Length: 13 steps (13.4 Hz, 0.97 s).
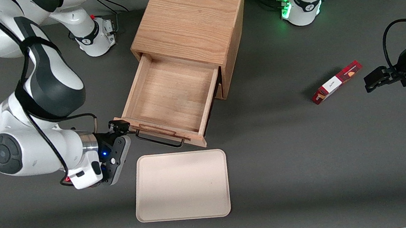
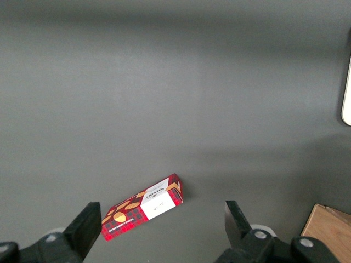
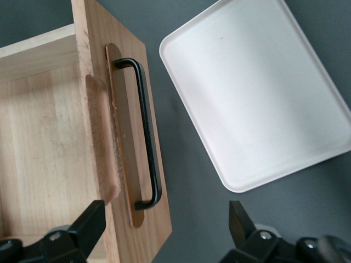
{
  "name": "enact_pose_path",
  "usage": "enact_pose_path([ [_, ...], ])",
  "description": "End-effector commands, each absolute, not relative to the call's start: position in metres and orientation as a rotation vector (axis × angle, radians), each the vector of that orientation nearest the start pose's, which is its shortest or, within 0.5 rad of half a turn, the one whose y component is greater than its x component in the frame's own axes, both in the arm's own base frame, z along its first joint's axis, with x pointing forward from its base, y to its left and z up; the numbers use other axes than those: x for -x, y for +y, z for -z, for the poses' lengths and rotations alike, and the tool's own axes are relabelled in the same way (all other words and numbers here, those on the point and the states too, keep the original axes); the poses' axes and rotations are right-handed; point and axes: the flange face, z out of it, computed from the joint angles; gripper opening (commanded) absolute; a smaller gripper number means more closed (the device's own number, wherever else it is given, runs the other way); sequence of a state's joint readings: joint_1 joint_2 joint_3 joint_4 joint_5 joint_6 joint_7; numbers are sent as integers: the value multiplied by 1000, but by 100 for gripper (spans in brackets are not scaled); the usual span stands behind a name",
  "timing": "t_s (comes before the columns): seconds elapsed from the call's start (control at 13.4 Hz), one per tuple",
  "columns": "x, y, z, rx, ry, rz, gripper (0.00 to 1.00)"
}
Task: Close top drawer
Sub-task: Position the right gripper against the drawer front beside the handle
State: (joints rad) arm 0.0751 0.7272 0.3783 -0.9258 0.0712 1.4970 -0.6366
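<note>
— Where is the top drawer (image 1: 169,95) right now?

— Pulled well out of the wooden cabinet (image 1: 191,18), which stands in the middle of the desk (image 1: 288,150) toward the edge farthest from the front camera. The drawer box is empty. Its front panel (image 1: 162,128) faces the front camera, and the black bar handle (image 1: 159,140) runs along that panel.

— And your tool?

— My tool (image 1: 121,129) sits at the end of the front panel that lies toward my working arm's end of the desk, level with the handle's end. In my wrist view its fingers (image 3: 82,227) stand apart: one is over the drawer's inside, just by the panel, the other is outside, over the bare desk, with the panel and the handle (image 3: 145,137) between them. They clamp nothing.

— What does the coming move turn on?

— The panel's long axis runs crosswise to the way the drawer slides. I judge the closing push has to go square to that panel, into the cabinet, away from the front camera. Pressing from this end corner could skew the box in its runners, so I would shift nearer the handle's middle.

— Anything in the way?

— A pale tray (image 1: 181,186) lies on the desk just in front of the drawer, apart from it. A red box (image 1: 336,82) lies toward the parked arm's end.
</note>
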Motion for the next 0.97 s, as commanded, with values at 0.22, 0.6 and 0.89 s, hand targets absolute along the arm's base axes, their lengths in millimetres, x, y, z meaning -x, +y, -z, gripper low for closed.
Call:
enact_pose_path([
  [0.22, -701, 243, -442, 2465, -1250, -114, 100],
  [0.6, -702, 258, -434, 2524, -1152, -106, 100],
  [0.89, -704, 259, -411, 2522, -1146, -153, 100],
])
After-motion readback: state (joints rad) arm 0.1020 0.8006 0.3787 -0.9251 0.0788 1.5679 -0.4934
